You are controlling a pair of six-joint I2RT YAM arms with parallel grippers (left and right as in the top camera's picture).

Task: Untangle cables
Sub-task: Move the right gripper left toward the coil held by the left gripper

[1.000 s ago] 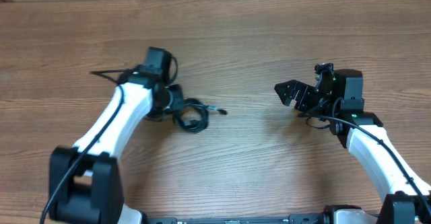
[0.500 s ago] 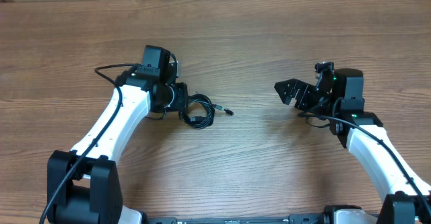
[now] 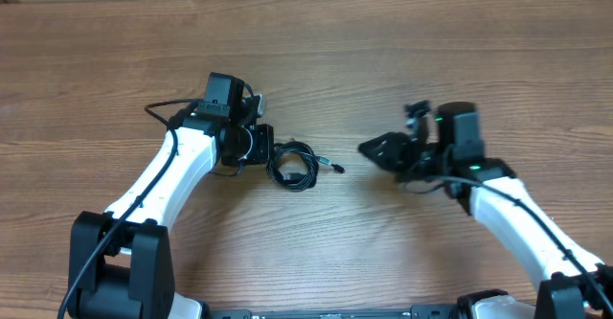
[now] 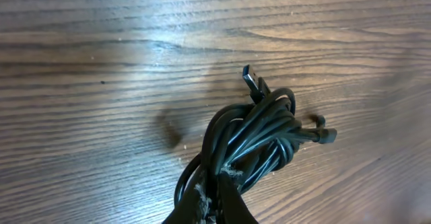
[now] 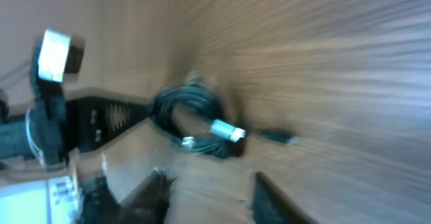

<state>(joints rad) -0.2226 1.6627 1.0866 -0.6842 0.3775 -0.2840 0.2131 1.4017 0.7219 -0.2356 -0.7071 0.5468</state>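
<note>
Closed jaws of the left gripper [image 4: 214, 205] pinch one edge of the small coil of thin black cables [image 4: 259, 136], which hangs left of centre above the brown wooden table [image 3: 402, 60]. It is lifted. Well apart to the right, the right gripper [image 3: 375, 149] has its jaws partly open and empty. Light, limp and probably slick, the cords should sag and slip, so a free plug end looks like the best hold. Glossy loops overlap tightly, and a black-tipped plug [image 5: 227, 130] with a silver band pokes out on the right.
</note>
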